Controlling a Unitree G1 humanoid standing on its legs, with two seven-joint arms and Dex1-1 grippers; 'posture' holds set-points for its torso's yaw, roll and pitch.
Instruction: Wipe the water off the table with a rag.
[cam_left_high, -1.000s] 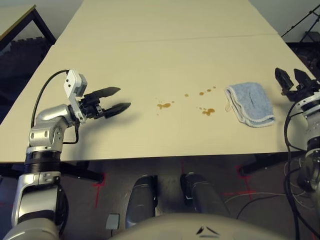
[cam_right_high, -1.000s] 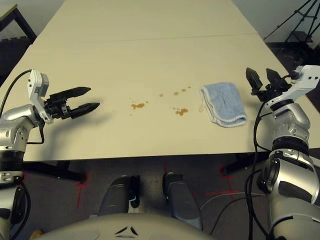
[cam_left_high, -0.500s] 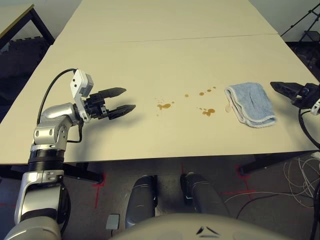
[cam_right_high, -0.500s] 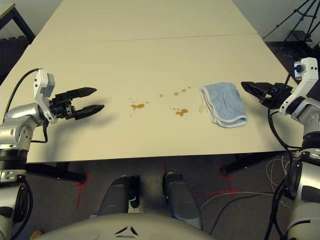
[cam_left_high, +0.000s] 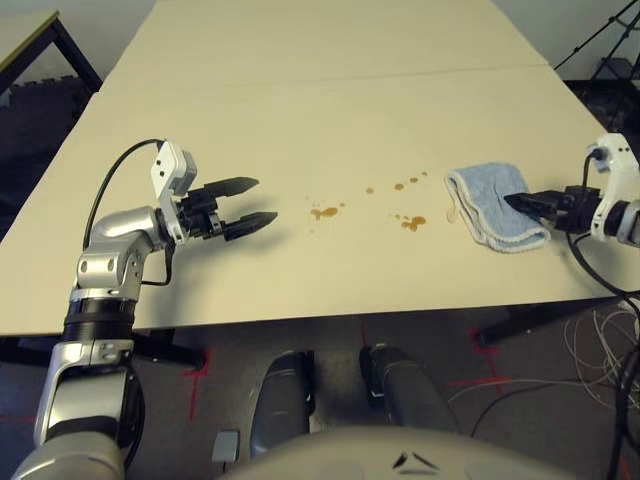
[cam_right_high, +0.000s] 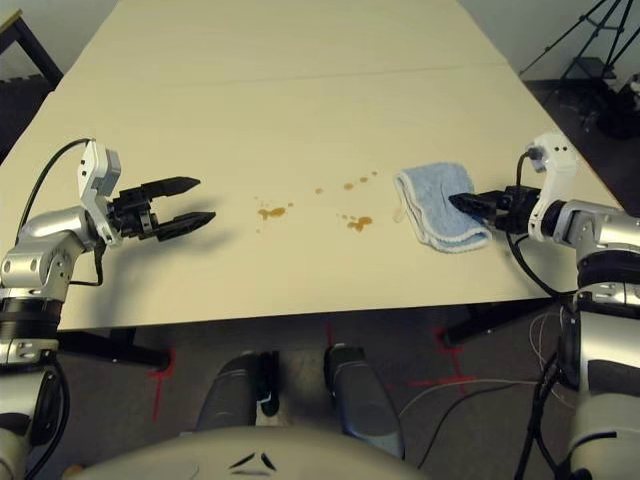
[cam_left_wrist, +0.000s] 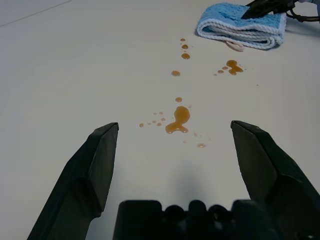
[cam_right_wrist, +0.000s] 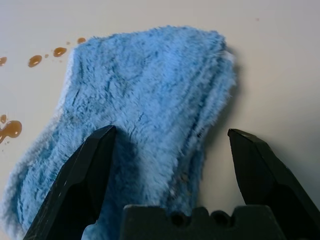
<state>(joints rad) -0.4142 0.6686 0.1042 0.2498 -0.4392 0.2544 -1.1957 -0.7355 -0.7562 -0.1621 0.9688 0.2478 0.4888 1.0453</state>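
The left gripper (cam_left_high: 250, 205) hovers with its fingers spread apart and holding nothing, the amber water drops (cam_left_wrist: 179, 119) lying on the beige table (cam_left_high: 300, 120) just ahead of its fingertips. Beyond those drops, the folded blue rag (cam_right_wrist: 145, 115) sits partly between the right gripper's (cam_right_high: 466, 202) spread fingers, one over its pile and one off its edge. For a sound pick-up, the right fingers should likely sink lower so they close on the full thickness of the folds, not merely the top layer

Our left black two-fingered gripper (cam_left_high: 248, 205): fingers spread apart, pointing toward our right, silver forearm bent at elbow. Our right black two-fingered gripper (cam_right_wrist: 167, 172): fingers spread wide, pointing toward our left.
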